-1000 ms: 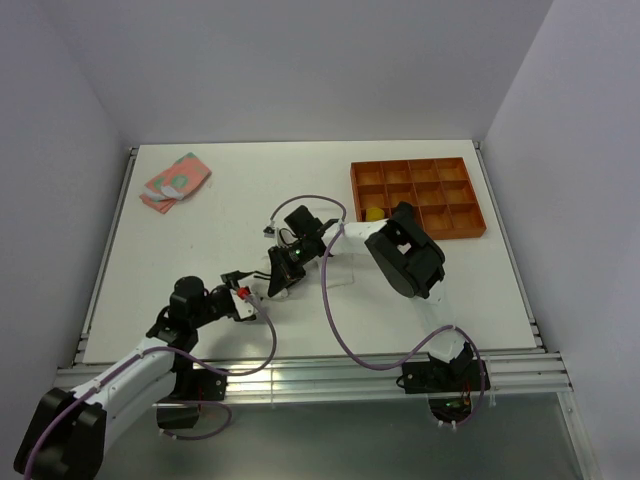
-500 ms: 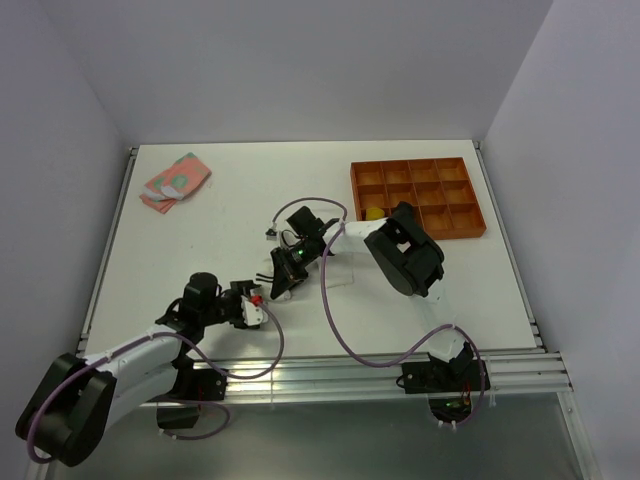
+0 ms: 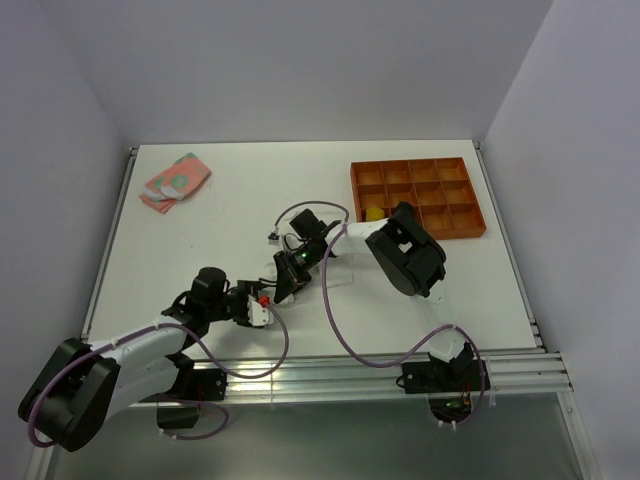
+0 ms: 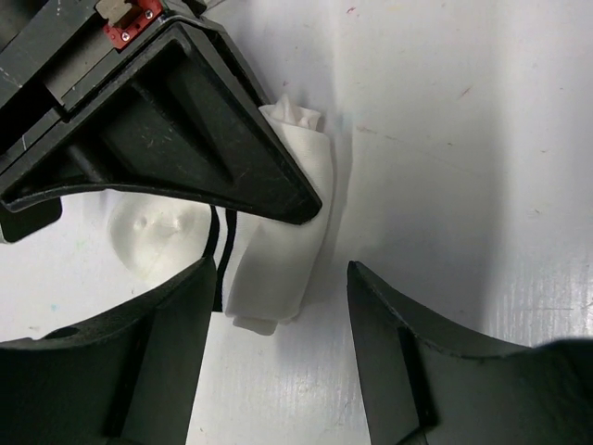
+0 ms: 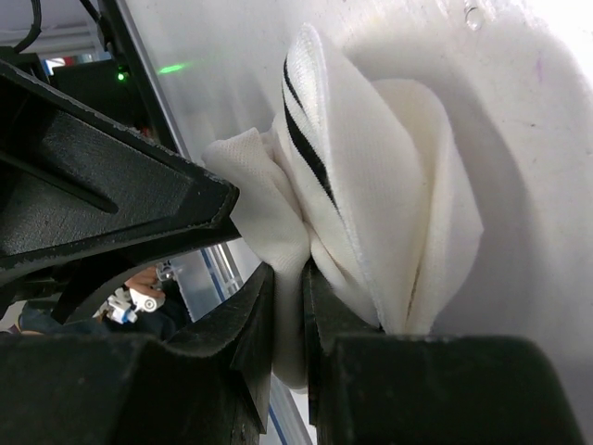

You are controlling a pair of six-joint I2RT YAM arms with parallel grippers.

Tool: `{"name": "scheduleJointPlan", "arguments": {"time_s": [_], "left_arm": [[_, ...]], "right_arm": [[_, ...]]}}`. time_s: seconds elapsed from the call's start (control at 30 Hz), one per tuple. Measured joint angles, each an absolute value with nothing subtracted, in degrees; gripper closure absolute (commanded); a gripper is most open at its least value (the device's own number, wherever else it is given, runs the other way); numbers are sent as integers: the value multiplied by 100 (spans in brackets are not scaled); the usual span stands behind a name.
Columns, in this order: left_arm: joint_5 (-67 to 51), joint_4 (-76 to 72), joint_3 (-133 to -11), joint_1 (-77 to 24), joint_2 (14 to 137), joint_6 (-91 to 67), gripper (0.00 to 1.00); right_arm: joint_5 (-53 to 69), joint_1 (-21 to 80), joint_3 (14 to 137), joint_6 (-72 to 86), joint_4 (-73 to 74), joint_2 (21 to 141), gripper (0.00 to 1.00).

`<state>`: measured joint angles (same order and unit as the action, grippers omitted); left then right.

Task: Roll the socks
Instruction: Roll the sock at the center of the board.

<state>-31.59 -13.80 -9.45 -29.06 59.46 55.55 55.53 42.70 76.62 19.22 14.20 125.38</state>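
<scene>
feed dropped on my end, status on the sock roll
Copy, right hand shut on the striped sock, half bunched; left hand open, fingers straddling its end. Both hands crowd it; orange tray far off.

One sock bundle [image 5: 371, 195], one orange tray [image 3: 410, 162], one pink cloth [image 3: 175, 181]

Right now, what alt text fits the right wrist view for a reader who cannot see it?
The right gripper is shut on a bunched white sock with thin black stripes, pinching the fabric at the bottom of the frame. A black finger of the left gripper points at the sock from the left.
</scene>
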Motion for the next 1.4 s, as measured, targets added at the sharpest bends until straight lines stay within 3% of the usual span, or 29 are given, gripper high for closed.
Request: {"name": "scheduleJointPlan", "arguments": {"time_s": [0.27, 0.63, 1.03, 1.2, 1.4], "left_arm": [[-3164, -1011, -1210, -3024, 6145, 5841, 42], [-3173, -473, -1601, -3081, 6497, 6193, 56], [-3188, 158, -1822, -3118, 6543, 6377, 83], [-3240, 624, -2211, -3120, 6823, 6204, 99], [-3500, 1404, -2928, -3122, 7415, 5817, 100]], "right_arm": [[5594, 4270, 7592, 1855, 1446, 12499, 92], [5640, 4272, 7443, 1848, 1422, 12431, 92], [5655, 4272, 7387, 1959, 1337, 12422, 91], [5577, 4272, 7244, 2132, 1199, 12324, 77], [5118, 4289, 6840, 2386, 961, 11863, 53]]}}
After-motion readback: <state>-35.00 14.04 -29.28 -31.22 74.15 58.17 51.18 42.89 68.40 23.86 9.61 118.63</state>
